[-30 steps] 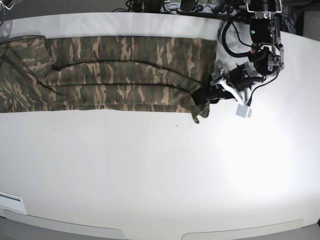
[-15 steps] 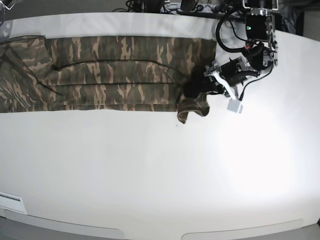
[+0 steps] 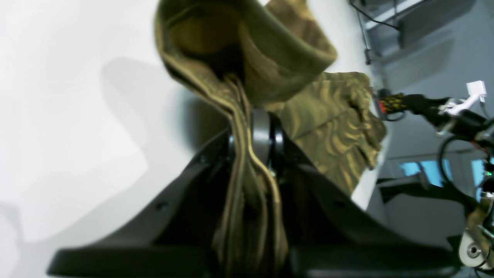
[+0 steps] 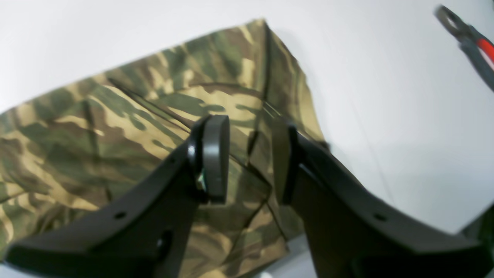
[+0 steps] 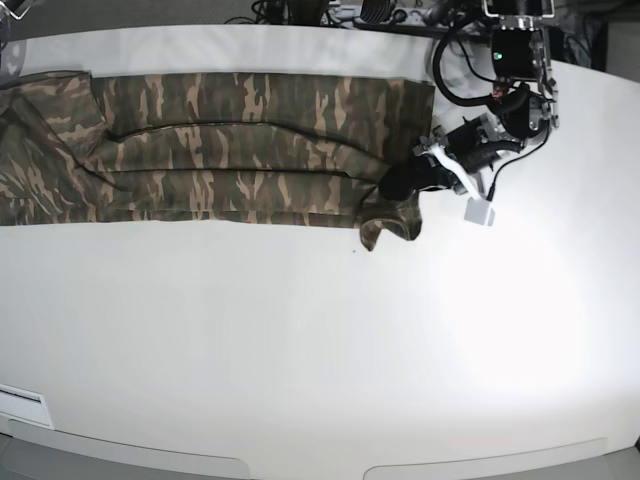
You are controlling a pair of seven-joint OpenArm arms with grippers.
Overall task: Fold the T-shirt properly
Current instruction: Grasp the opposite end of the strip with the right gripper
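The camouflage T-shirt [image 5: 230, 150] lies as a long flat strip across the back of the white table [image 5: 320, 340]. Its near right corner is bunched and lifted. My left gripper [image 5: 402, 183] is shut on that corner. In the left wrist view several layers of cloth [image 3: 247, 162] run between the pads of the left gripper [image 3: 252, 131]. My right gripper [image 4: 249, 154] stands open well above a folded end of the T-shirt [image 4: 96, 123], nothing between its fingers [image 4: 216, 154]. The right arm does not show in the base view.
Cables and equipment [image 5: 370, 12] crowd the table's back edge behind the left arm [image 5: 515, 70]. A white tag [image 5: 481, 212] hangs from that arm beside the shirt. A white strip [image 5: 20, 405] lies at the front left corner.
My left gripper went from open to shut on the shirt's near right corner. The corner shifted left and bunched up. The right gripper stayed open.
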